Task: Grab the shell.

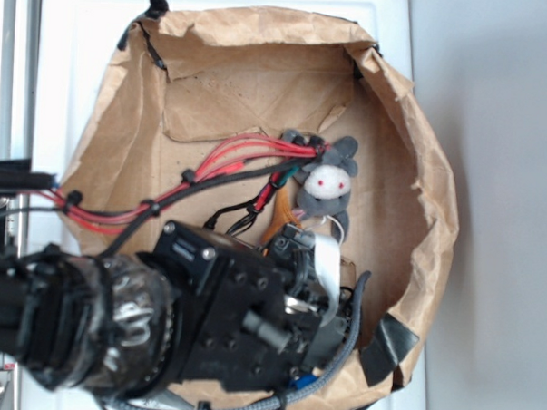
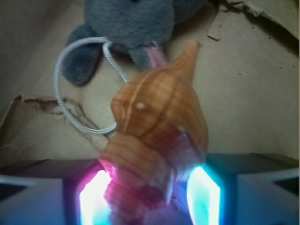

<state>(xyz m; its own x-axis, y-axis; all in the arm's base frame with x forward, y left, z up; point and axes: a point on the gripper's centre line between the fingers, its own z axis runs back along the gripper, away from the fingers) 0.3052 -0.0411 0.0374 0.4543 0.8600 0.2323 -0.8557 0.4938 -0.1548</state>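
The shell [image 2: 159,122], orange-tan and ridged, fills the middle of the wrist view. Its narrow ridged end lies between my glowing pads and its other pointed tip aims at the plush toy. My gripper [image 2: 150,197] is shut on the shell, with the left pad [image 2: 96,199] pressed against the ridges and the right pad [image 2: 204,197] close against its other side. In the exterior view only an orange sliver of the shell [image 1: 275,216] shows beside my gripper [image 1: 294,247]; the arm hides the rest.
A grey plush animal [image 1: 327,182] with a white face and red eyes lies just beyond the shell; its white loop cord [image 2: 63,93] trails on the floor. All of this sits inside a brown paper-lined box [image 1: 420,175] with raised crumpled walls. Red and black cables [image 1: 230,158] cross above.
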